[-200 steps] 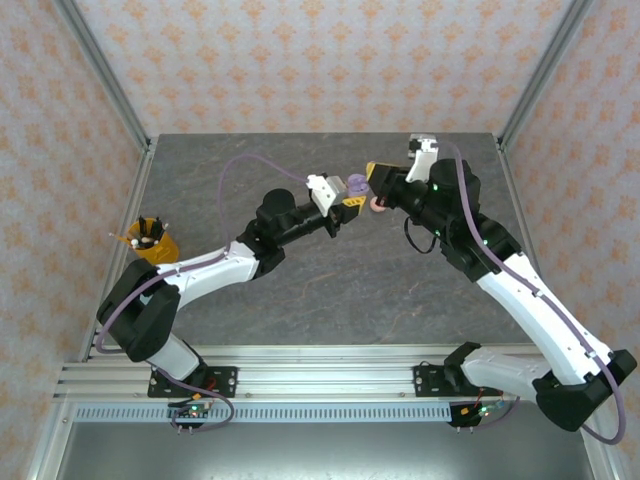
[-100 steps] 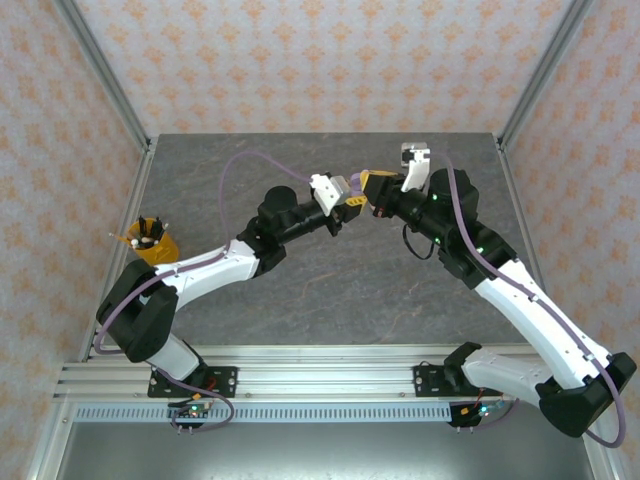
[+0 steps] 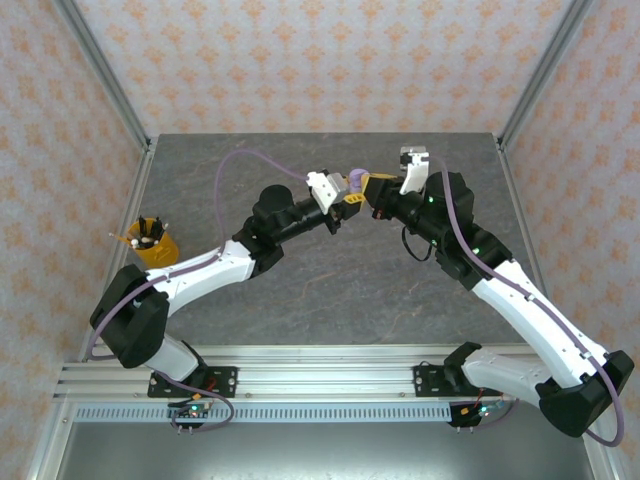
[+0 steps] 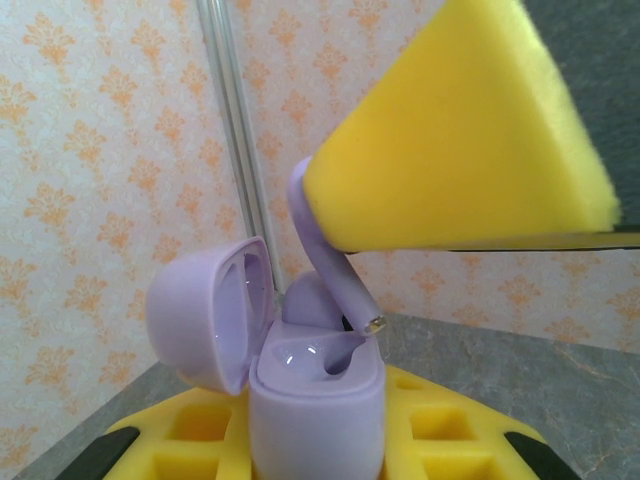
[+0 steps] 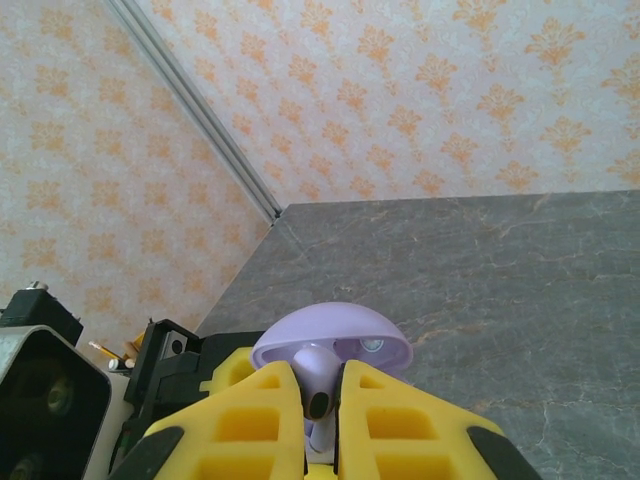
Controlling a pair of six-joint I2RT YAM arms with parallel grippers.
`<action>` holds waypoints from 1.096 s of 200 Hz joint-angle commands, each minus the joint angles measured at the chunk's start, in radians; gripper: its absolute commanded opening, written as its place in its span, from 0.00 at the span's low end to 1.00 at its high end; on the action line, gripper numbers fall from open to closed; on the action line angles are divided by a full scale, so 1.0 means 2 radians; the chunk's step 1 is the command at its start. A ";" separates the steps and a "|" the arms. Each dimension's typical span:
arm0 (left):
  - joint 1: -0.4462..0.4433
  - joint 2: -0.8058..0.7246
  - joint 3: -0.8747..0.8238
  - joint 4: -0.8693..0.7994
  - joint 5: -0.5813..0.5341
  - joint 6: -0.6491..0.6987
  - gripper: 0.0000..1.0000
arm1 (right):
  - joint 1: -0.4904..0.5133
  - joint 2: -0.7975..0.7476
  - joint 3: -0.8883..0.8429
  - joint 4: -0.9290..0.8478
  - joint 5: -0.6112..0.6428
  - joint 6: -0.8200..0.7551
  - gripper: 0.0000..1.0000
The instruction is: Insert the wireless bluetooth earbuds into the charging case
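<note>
Lilac earbud, pinched between the right gripper's fingers, slants stem-first just below them, its tip at the mouth of the open charging case clamped upright by the left gripper.

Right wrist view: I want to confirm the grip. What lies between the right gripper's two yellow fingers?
A lilac earbud is pinched between the right gripper's yellow fingers, plain in the right wrist view, with the open lilac case just beyond it.
</note>
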 commanded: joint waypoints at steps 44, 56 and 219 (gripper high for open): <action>-0.006 -0.016 0.018 0.002 0.006 0.005 0.00 | 0.003 0.005 -0.002 0.021 0.008 -0.005 0.11; -0.007 -0.014 0.019 0.002 0.006 0.005 0.00 | 0.003 0.007 -0.001 0.022 0.006 -0.004 0.11; -0.008 -0.016 0.021 0.008 -0.028 0.007 0.00 | 0.003 -0.006 -0.018 0.002 0.000 -0.013 0.08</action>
